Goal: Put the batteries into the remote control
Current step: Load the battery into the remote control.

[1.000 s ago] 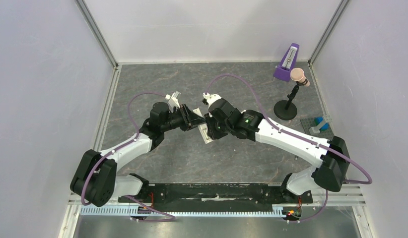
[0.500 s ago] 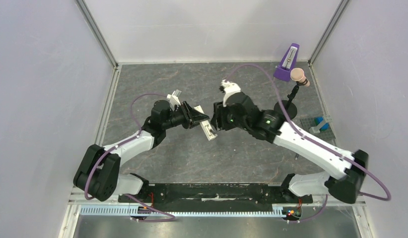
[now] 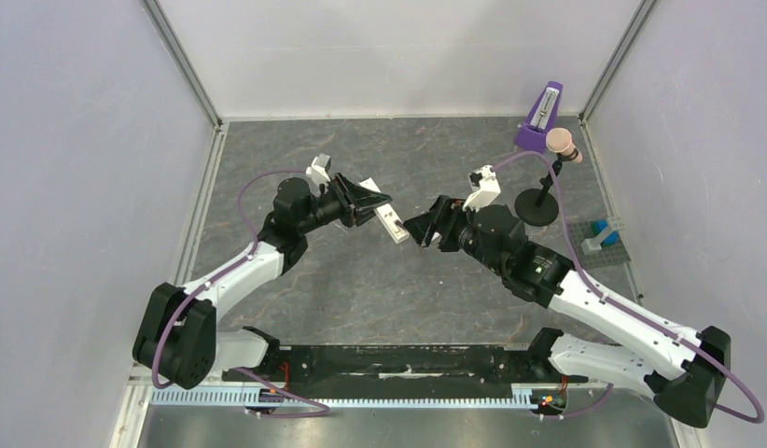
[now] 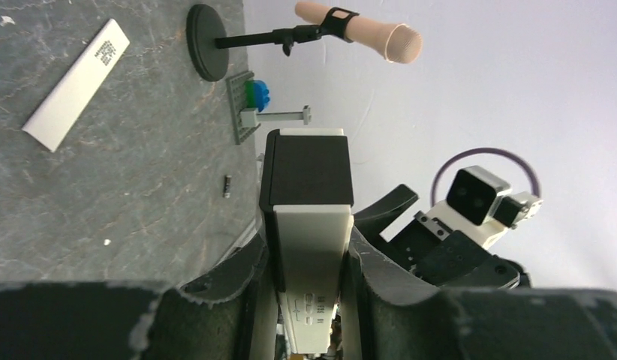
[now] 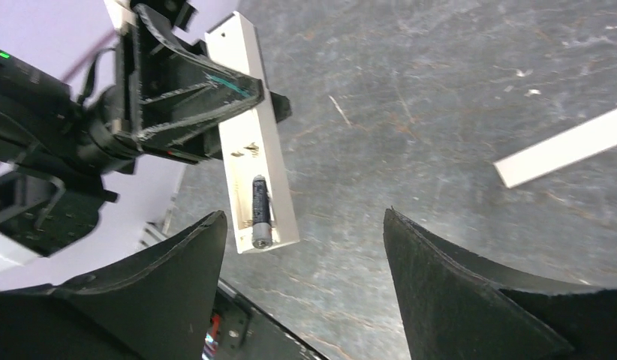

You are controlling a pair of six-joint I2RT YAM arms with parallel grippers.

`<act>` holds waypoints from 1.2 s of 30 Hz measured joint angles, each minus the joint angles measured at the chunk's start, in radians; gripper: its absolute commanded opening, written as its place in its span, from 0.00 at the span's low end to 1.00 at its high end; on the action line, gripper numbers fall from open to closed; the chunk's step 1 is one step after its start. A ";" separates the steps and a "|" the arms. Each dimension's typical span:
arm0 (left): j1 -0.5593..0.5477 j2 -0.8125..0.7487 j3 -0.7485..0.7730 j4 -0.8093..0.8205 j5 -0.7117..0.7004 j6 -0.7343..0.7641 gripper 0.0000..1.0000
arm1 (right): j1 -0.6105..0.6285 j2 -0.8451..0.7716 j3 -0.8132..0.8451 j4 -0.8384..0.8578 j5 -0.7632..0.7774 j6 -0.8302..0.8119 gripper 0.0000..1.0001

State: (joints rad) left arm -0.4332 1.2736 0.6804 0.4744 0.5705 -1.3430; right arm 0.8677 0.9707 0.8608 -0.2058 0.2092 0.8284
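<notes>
- Left gripper (image 3: 375, 207): jaws clamped across the width of the slim white rectangular remote control (image 3: 393, 227), whose free end pointed toward the right arm.
- Right gripper (image 3: 419, 231): jaws spread wide apart and holding nothing, just beside the remote control's free end but not touching it.
- First battery (image 5: 260, 210): a small dark cylindrical cell with a silvery tip, lying lengthwise in the open recess on the back of the remote control, near the free end.
- Second battery (image 4: 227, 185): a tiny dark cylindrical cell lying loose on the grey stone-patterned tabletop (image 3: 361, 289), near the small grey base plate (image 4: 242, 112).
- Thin flat white cover strip (image 5: 564, 146): lying flat on the tabletop, well apart from the remote control.
- Far right corner of the tabletop: a pink microphone on a black round-footed stand (image 3: 545, 182), a purple metronome (image 3: 538, 121) beside it, and blue blocks (image 3: 601, 231) on the base plate.
</notes>
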 measured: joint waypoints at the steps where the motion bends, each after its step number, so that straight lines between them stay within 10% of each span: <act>1: 0.000 -0.002 0.002 0.000 -0.003 -0.021 0.02 | 0.000 -0.002 -0.012 0.031 -0.004 0.017 0.81; 36: 0.001 -0.009 0.014 0.131 -0.043 -0.326 0.02 | 0.000 -0.020 -0.141 0.382 -0.004 0.214 0.77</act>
State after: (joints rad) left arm -0.4320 1.2644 0.6941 0.6052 0.5274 -1.6691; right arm 0.8677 0.9508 0.7197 0.1761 0.2054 1.0424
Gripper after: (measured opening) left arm 0.358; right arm 0.761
